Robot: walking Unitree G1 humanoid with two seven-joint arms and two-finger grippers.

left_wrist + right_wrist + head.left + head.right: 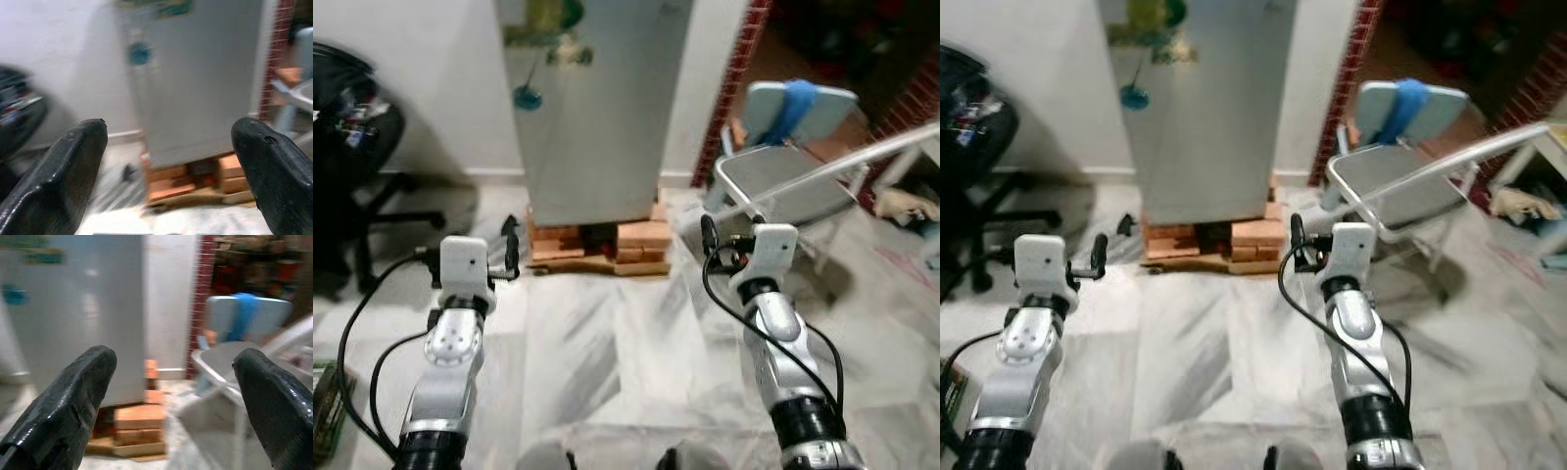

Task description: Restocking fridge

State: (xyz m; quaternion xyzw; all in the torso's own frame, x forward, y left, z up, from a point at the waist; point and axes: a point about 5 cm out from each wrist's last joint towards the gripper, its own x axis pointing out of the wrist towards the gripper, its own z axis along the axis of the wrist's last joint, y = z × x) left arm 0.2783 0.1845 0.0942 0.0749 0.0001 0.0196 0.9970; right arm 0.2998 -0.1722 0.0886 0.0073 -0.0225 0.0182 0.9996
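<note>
A tall silver fridge (597,108) stands shut against the white wall ahead, raised on a stack of bricks (636,240). Magnets and a teal round sticker (528,96) are on its door. My left gripper (509,245) is held out low in front of me, open and empty, a good way short of the fridge. My right gripper (710,240) is likewise held out, open and empty. In the left wrist view the fridge (200,83) fills the gap between the two black fingertips (73,156). The right wrist view looks past its fingertips (73,396) at the fridge's right edge (98,318).
A grey plastic chair (783,176) with a blue cloth on its back stands right of the fridge, beside a red brick pillar (734,78). A black office chair (352,147) is at the left. Pale marble tiles cover the floor (626,343). A white pole (862,157) slants across the right.
</note>
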